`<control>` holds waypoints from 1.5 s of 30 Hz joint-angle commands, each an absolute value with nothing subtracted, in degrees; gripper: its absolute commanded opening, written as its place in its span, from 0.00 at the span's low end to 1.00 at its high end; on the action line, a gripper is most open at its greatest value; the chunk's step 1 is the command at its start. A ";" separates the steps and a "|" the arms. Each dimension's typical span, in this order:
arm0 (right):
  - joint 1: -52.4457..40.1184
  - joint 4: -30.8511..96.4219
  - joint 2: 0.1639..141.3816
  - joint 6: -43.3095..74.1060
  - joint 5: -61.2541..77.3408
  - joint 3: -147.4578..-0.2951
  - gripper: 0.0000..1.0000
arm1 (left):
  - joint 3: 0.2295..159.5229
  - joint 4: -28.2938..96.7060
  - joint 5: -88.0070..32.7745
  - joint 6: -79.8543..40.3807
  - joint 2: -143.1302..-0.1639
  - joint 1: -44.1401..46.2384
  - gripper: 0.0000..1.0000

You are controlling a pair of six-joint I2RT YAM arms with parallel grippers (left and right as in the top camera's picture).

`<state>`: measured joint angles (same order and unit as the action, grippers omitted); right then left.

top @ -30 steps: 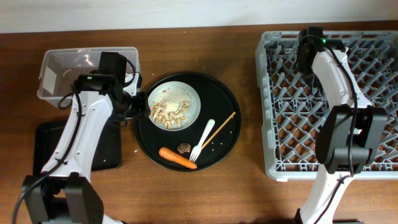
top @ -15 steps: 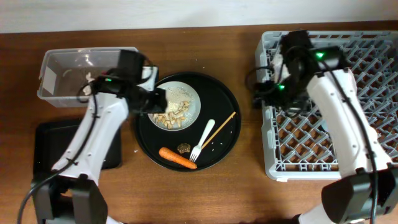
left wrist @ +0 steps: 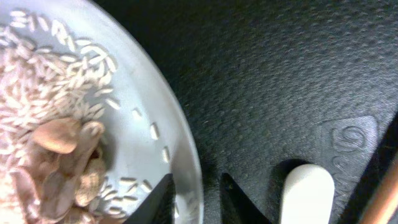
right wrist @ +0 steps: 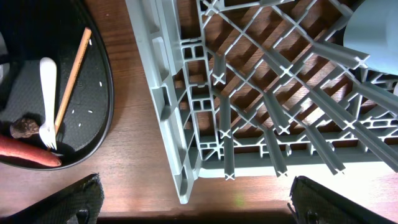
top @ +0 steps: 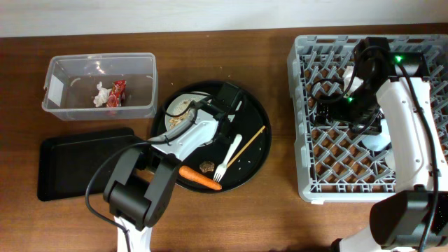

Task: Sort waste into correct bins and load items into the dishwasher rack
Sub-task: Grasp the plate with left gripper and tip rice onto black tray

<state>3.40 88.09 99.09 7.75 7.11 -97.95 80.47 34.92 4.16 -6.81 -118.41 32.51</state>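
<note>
A brown wooden bench (top: pixel 280 224) runs below a white wall. From overhead, the clear plastic tub (top: pixel 98 57) at the far-left corner holds crumpled white tissue (top: pixel 102 94) and a red snack wrapper (top: pixel 117 92). The shallow black tray (top: pixel 77 164) lies nearer, by the left edge, and the grey dishwasher rack (top: pixel 301 140) fills the right end under the right arm (top: pixel 406 105). Mid-bench, the round black tray (top: pixel 255 119) carries a white fork (top: pixel 227 155), a wooden stick (top: pixel 248 143), a carrot (top: pixel 199 177) and a brown lump (top: pixel 206 167). The left arm (top: pixel 189 136) covers most of the white plate (top: pixel 178 106). In the left wrist view, the left end effector (left wrist: pixel 197 183) stands narrowly apart astride the plate's rim, not visibly clamping it. Beige food scraps (left wrist: pixel 56 155) lie on the plate. In the right wrist view, the right end effector (right wrist: pixel 196 186) is spread wide and holds nothing, over the rack's left side. A blue-tinted cup (right wrist: pixel 379 25) sits in the rack.
</note>
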 commanded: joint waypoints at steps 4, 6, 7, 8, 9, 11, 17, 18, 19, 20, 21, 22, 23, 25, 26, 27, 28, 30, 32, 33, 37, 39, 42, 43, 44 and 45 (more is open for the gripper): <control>3.40 88.20 98.98 7.66 6.59 -97.65 0.98 | 80.18 37.12 6.52 -6.76 -121.08 32.53 0.01; 3.40 88.47 98.98 7.46 6.59 -97.65 0.99 | 81.76 41.54 8.32 -6.79 -121.05 32.53 0.01; 3.40 88.53 98.98 7.46 6.59 -97.65 0.99 | 83.11 44.36 9.67 -6.76 -121.05 32.53 0.01; 3.40 88.66 98.98 7.46 6.59 -97.65 0.99 | 84.95 48.01 10.68 -6.79 -121.05 32.53 0.01; 3.40 88.79 98.98 7.46 6.59 -97.65 0.99 | 86.83 50.94 10.79 -6.81 -121.05 32.56 0.01; 3.40 88.86 98.98 7.46 6.61 -97.65 0.99 | 90.56 55.70 10.79 -8.71 -120.95 32.58 0.01; 3.40 88.95 98.98 7.44 6.59 -97.65 0.99 | 98.19 67.16 11.88 -13.23 -118.63 32.47 0.01; 3.40 88.95 98.98 7.44 6.59 -97.65 0.99 | 98.19 68.31 11.86 -14.31 -117.51 32.47 0.00; 3.40 88.92 98.98 7.44 6.59 -97.65 0.99 | 98.19 69.36 11.90 -15.88 -115.98 32.40 0.01; 3.40 88.95 98.98 7.42 6.59 -97.65 0.99 | 98.19 70.19 11.81 -17.82 -113.95 31.75 0.00; 3.40 88.97 98.98 7.27 6.57 -97.65 0.99 | 98.19 71.05 11.57 -18.68 -111.96 30.44 0.00; 3.40 88.97 98.98 7.27 6.57 -97.65 0.99 | 98.19 71.96 11.40 -18.74 -110.39 28.86 0.00; 3.40 88.97 98.98 7.27 6.57 -97.65 0.99 | 98.19 73.03 11.44 -19.09 -108.79 26.61 0.01; 3.40 88.97 98.98 7.27 6.57 -97.65 0.99 | 98.19 74.39 11.79 -19.75 -107.33 23.31 0.00; 3.40 88.99 98.98 7.27 6.57 -97.65 0.99 | 98.19 76.03 11.88 -20.25 -106.74 20.99 0.01; 3.40 89.08 98.98 7.27 6.57 -97.65 0.99 | 98.19 77.41 11.84 -21.65 -106.28 18.81 0.00; 3.40 89.17 98.98 7.25 6.52 -97.65 0.99 | 98.19 78.13 11.81 -21.87 -105.75 16.75 0.00; 3.40 89.19 98.98 7.29 5.72 -97.65 0.99 | 98.17 79.68 9.96 -21.82 -103.66 9.91 0.00; 3.40 89.19 98.98 7.27 5.72 -97.65 0.99 | 97.38 79.53 4.80 -20.95 -102.78 5.63 0.01; 3.40 89.21 98.98 7.29 5.69 -97.65 0.99 | 97.03 79.53 2.55 -19.79 -102.24 3.68 0.00; 3.40 89.41 98.98 7.27 5.67 -97.65 0.99 | 93.56 75.50 -14.04 -10.85 -100.22 -4.49 0.01; 3.40 89.38 98.98 7.29 5.65 -97.65 0.99 | 90.19 73.30 -22.90 -5.76 -100.12 -9.04 0.00; 3.40 89.47 98.98 7.29 5.65 -97.65 0.99 | 88.16 72.42 -32.73 1.76 -100.12 -15.22 0.01; 3.40 89.47 98.98 7.29 5.67 -97.65 0.99 | 88.16 72.51 -35.97 3.88 -100.09 -16.80 0.01; 3.42 89.56 98.98 7.29 5.65 -97.65 0.99 | 88.16 72.95 -41.28 6.83 -100.09 -19.05 0.00; 3.40 89.62 98.98 7.27 5.45 -97.65 0.99 | 88.16 73.67 -45.98 9.30 -100.09 -20.91 0.00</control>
